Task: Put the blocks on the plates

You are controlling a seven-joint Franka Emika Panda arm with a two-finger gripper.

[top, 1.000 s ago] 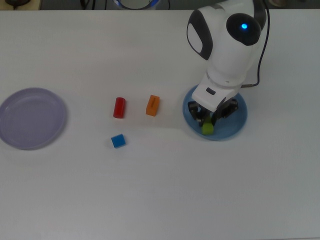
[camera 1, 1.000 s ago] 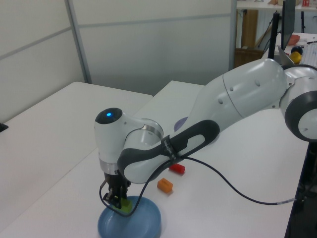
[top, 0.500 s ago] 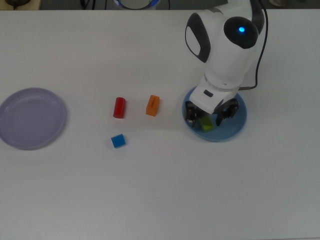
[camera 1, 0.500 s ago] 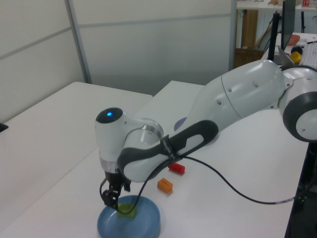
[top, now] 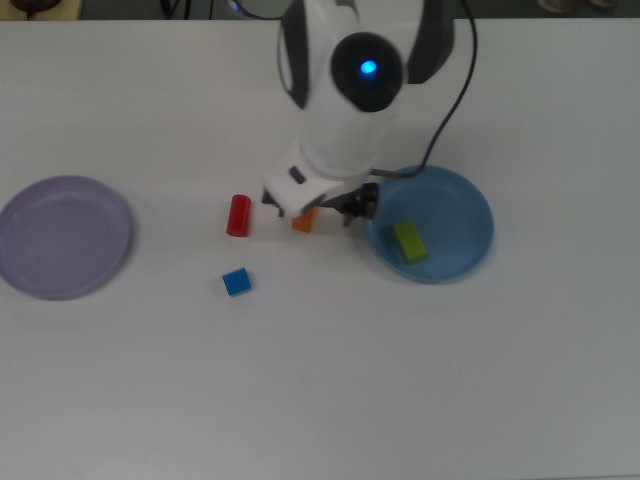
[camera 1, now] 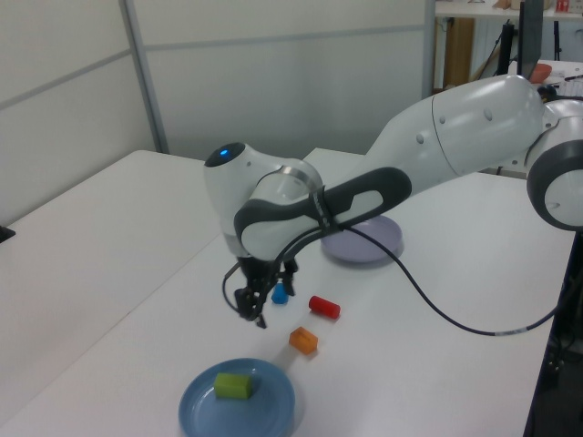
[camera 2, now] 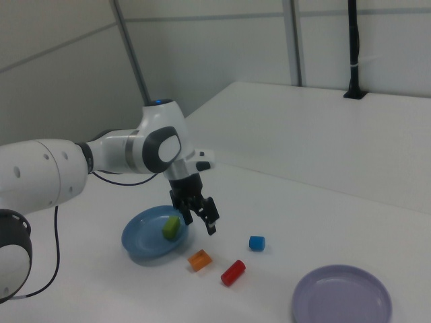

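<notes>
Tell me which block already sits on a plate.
The green rectangular block, lying in the round blue plate; the red, orange and blue ones rest on the white table.

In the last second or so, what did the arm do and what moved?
The gripper let go of the green block, leaving it on the blue plate, then rose and swung toward the orange block. The red cylinder, blue cube and lavender plate stayed put.

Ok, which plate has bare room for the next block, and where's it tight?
The lavender plate is bare. The blue plate holds only the green block, with bare floor around it. Tight: the gripper hangs over the orange block, near the red cylinder.
</notes>
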